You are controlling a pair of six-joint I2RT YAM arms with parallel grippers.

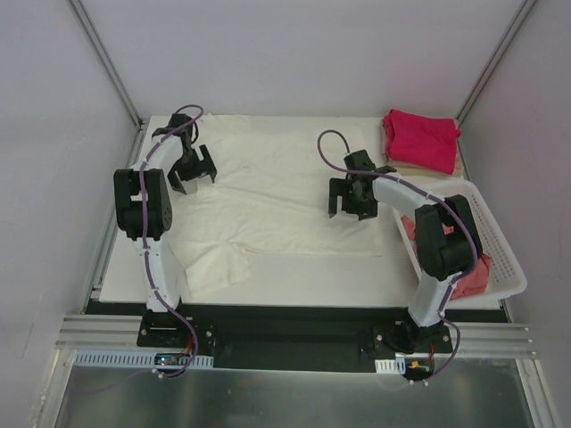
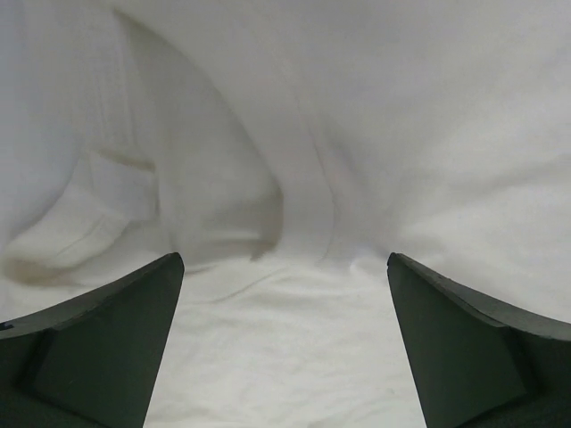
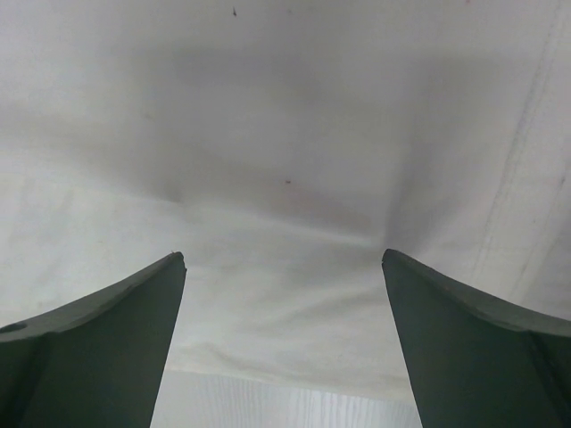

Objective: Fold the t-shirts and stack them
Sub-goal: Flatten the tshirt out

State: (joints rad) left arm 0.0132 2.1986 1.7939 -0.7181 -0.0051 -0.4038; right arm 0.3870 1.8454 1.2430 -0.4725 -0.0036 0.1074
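A large cream t-shirt (image 1: 277,201) lies spread flat over most of the table. My left gripper (image 1: 193,176) is open just above its left part, near a sleeve fold (image 2: 89,214); only cream cloth (image 2: 285,339) lies between its fingers. My right gripper (image 1: 352,203) is open over the shirt's right edge; cream cloth (image 3: 285,267) and a strip of bare table (image 3: 285,406) show between its fingers. A folded magenta-red t-shirt (image 1: 421,138) lies on a tan one (image 1: 457,166) at the back right. A salmon-pink t-shirt (image 1: 473,275) sits in the basket.
A white slotted plastic basket (image 1: 500,254) stands at the right edge, beside my right arm. White walls close in on the table at the back and both sides. The black rail with the arm bases runs along the near edge.
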